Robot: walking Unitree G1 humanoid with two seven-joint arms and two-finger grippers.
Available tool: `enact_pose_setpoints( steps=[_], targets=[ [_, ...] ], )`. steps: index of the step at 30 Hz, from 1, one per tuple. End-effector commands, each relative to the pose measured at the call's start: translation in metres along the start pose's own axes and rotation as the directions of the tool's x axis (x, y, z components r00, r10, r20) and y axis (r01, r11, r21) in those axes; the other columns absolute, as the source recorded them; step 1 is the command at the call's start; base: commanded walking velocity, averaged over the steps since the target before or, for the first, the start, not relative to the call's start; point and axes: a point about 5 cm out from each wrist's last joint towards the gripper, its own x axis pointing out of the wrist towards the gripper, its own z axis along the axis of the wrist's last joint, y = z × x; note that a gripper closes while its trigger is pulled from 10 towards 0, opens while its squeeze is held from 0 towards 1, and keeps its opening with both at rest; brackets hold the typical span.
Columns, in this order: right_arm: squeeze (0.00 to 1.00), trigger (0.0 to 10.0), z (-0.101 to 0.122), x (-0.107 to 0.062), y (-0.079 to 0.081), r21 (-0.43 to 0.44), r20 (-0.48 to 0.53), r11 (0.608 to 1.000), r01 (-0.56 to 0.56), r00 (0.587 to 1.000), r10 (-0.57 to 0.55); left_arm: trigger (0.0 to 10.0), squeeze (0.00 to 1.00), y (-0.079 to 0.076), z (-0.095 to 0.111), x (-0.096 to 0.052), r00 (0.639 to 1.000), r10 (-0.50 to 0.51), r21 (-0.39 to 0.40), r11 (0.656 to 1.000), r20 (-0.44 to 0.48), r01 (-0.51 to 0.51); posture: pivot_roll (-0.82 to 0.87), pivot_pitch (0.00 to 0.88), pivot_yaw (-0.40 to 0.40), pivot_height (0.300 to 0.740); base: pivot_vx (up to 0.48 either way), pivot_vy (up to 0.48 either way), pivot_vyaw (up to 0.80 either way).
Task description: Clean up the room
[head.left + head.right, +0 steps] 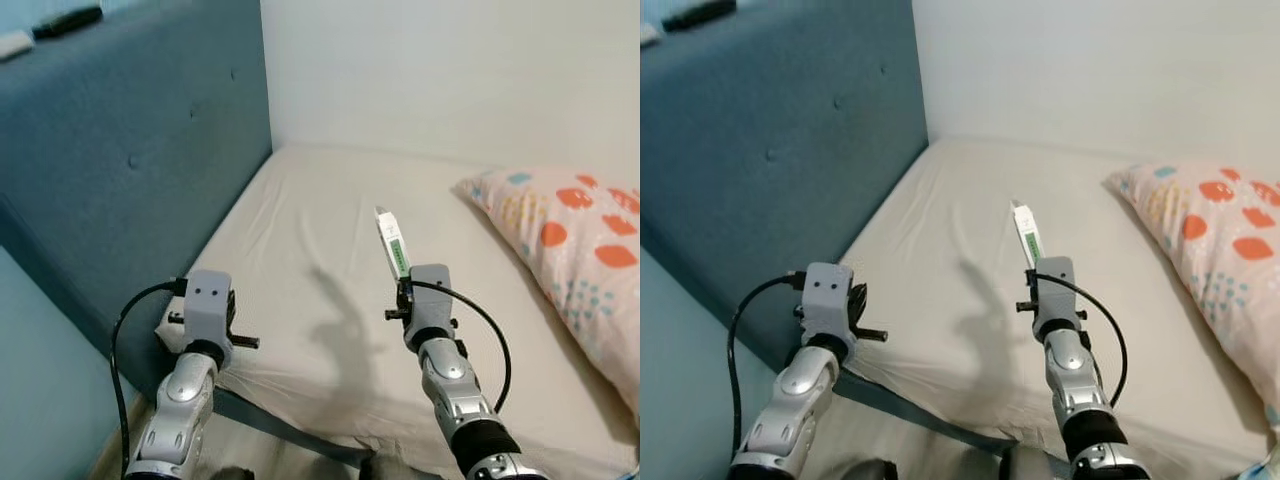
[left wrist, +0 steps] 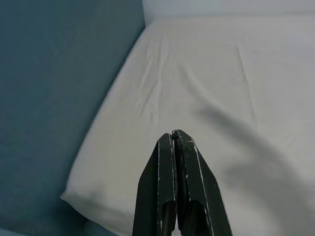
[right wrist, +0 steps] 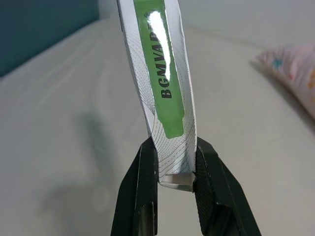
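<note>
Nearest the camera, both silver arms are raised over the near edge of the bed point(image 1: 300, 230), each with a black cable looping from its wrist housing. Left claw point(image 2: 174, 140): fingers pressed together, nothing between them, held above the near left corner of the mattress, beside the blue headboard point(image 1: 130, 150). Right claw point(image 3: 173, 162): clamped on the lower end of a flat white packet point(image 3: 162, 83) with a green stripe and black lettering; the packet stands nearly upright out of the fingers, tilted slightly toward the robot's left, well clear of the sheet. In the head views the packet point(image 1: 392, 243) rises above the right wrist, over the middle of the bed. A dark strap or band point(image 1: 270, 425) runs along the near edge below the mattress. The beige sheet is lightly wrinkled and carries the shadow of the right arm and packet between the two arms. Farther out on the right lies a pillow point(image 1: 570, 240) with orange, blue and yellow blotches on a pale ground, resting on the sheet next to the wall. The tufted headboard runs along the left side to the far corner. On its top ledge sit a dark elongated object point(image 1: 67, 21) and a white one point(image 1: 14, 44); neither can be identified. A plain white wall point(image 1: 450, 70) closes the far side.
</note>
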Motion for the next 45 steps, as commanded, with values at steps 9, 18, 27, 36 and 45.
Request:
enact_pose_setpoints(
  steps=[9, 18, 27, 36, 45],
  targets=[
    [0.0, 10.0, -0.004, -0.002, 0.005, 0.013, -0.023, 1.0, -0.019, 1.0, 0.019, 10.0, 0.0, 0.001, -0.006, -0.001, 1.0, 0.009, 0.003, 1.0, -0.019, -0.009, 0.04, 0.089, -0.046, 0.74, 0.0, 0.0, 0.0],
    [0.0, 10.0, -0.021, -0.008, 0.013, 0.035, -0.116, 0.999, -0.033, 0.993, 0.037, 10.0, 0.0, 0.002, -0.012, -0.003, 0.999, 0.007, 0.021, 1.0, -0.04, -0.006, 0.05, 0.107, -0.052, 0.74, 0.0, 0.0, 0.0],
    [0.0, 10.0, -0.042, -0.019, 0.023, 0.022, -0.19, 0.997, -0.068, 0.979, 0.071, 10.0, 0.0, 0.007, -0.032, -0.009, 0.994, 0.024, 0.032, 0.999, -0.111, -0.021, 0.06, 0.108, -0.047, 0.74, 0.0, 0.0, 0.0],
    [0.0, 10.0, -0.048, -0.023, 0.025, 0.022, -0.212, 0.997, -0.08, 0.974, 0.083, 10.0, 0.0, 0.008, -0.043, -0.013, 0.987, 0.025, 0.055, 0.998, -0.156, -0.017, 0.06, 0.105, -0.045, 0.74, 0.0, 0.0, 0.0],
    [0.0, 10.0, -0.054, -0.026, 0.029, 0.037, -0.236, 0.995, -0.091, 0.967, 0.098, 10.0, 0.0, 0.008, -0.043, -0.011, 0.987, 0.021, 0.059, 0.998, -0.159, -0.012, 0.06, 0.106, -0.043, 0.74, 0.0, 0.0, -0.07]
  ],
)
